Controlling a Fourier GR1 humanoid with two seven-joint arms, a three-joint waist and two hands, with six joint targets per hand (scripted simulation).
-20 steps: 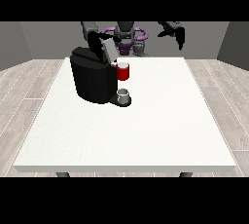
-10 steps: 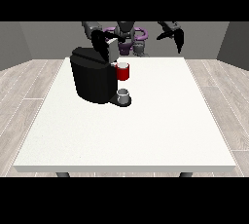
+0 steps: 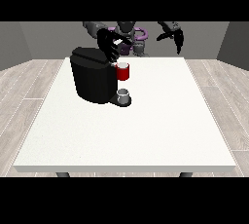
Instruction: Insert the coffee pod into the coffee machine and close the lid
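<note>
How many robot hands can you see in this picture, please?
2. One hand is at the view's left, above the coffee machine, near a red thing at the machine. The other hand is raised at the view's right, beyond the table.

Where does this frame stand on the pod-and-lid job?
Done: the red pod is in the machine's holder. In hand: the hand at the view's left hovers over the coffee machine top, above the red pod at the machine. The hand at the view's right is raised. Left: lid closing not confirmed.
</note>
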